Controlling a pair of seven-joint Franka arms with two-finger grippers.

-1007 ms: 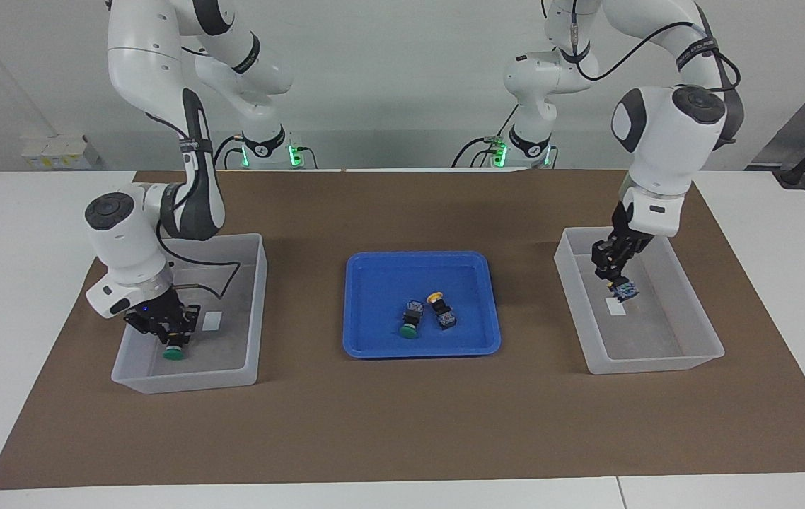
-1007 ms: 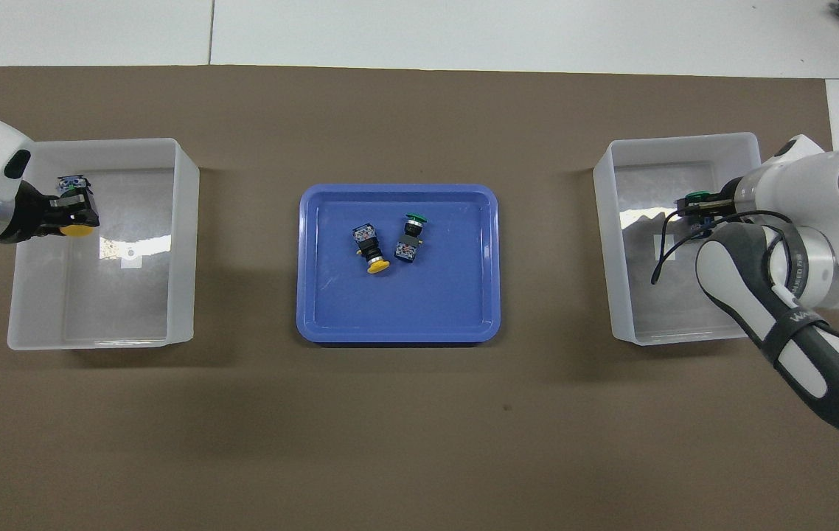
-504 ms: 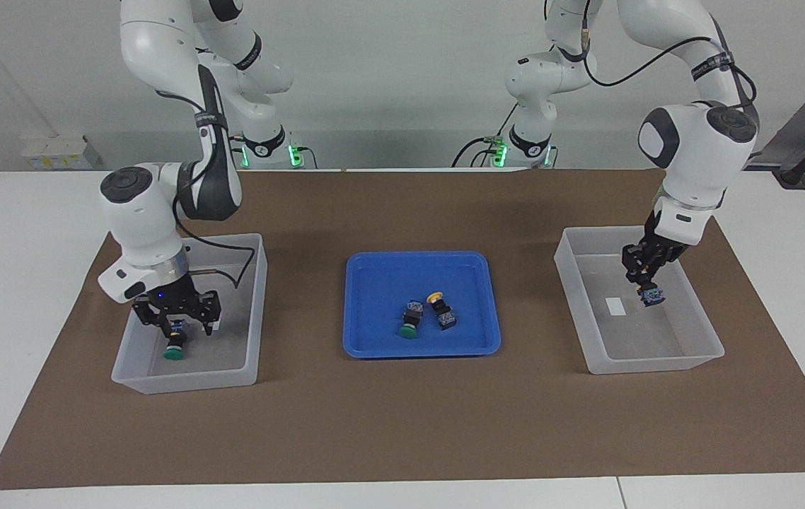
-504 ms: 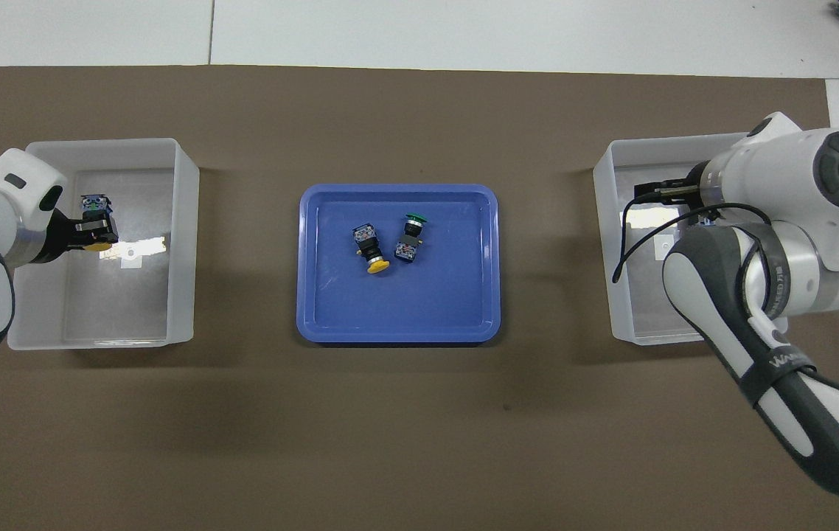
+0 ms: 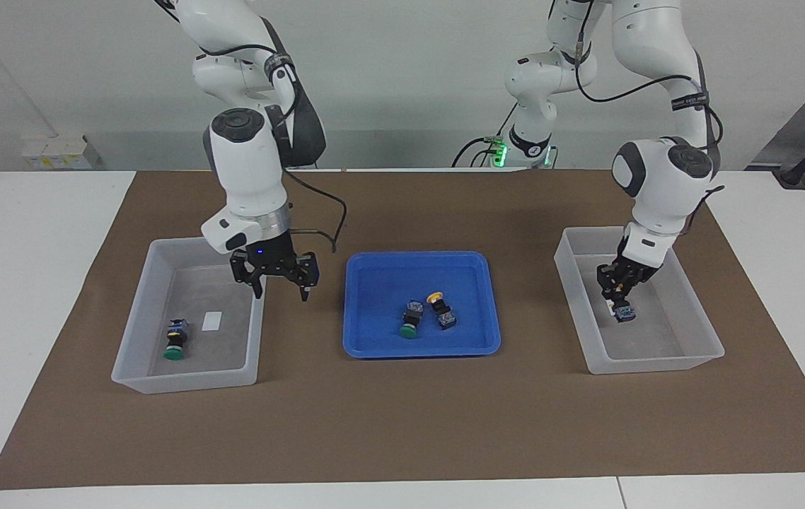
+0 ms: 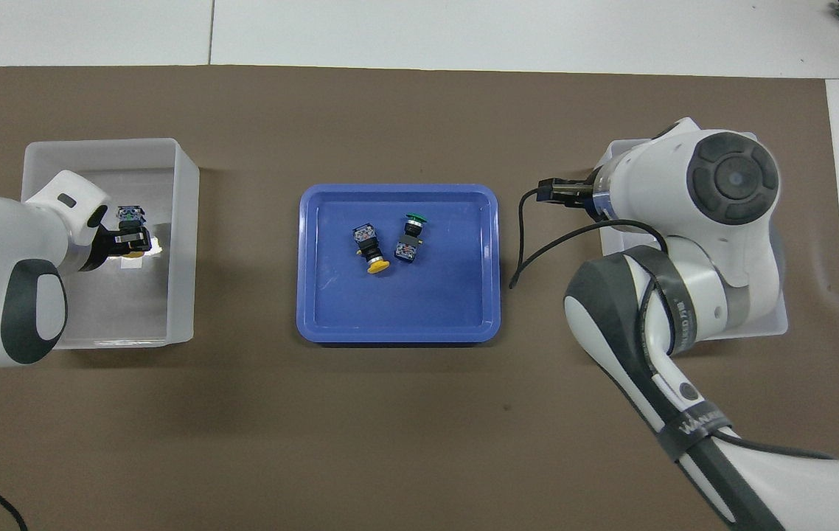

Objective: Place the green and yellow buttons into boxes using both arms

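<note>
I can make out no readable words; the lettering on my right arm's strap is too small.

White table; brown mat on it; mat carries two boxes, blue tray.

I run two white arms with rounded shells and dark grey caps at the joints. The right arm has a dark grey panel along one link, a black strap with small white lettering, and a loose black cable. The left arm wears the same strap and cable. Green lights glow at both bases, and each black gripper sits under a silver wrist ring.
</note>
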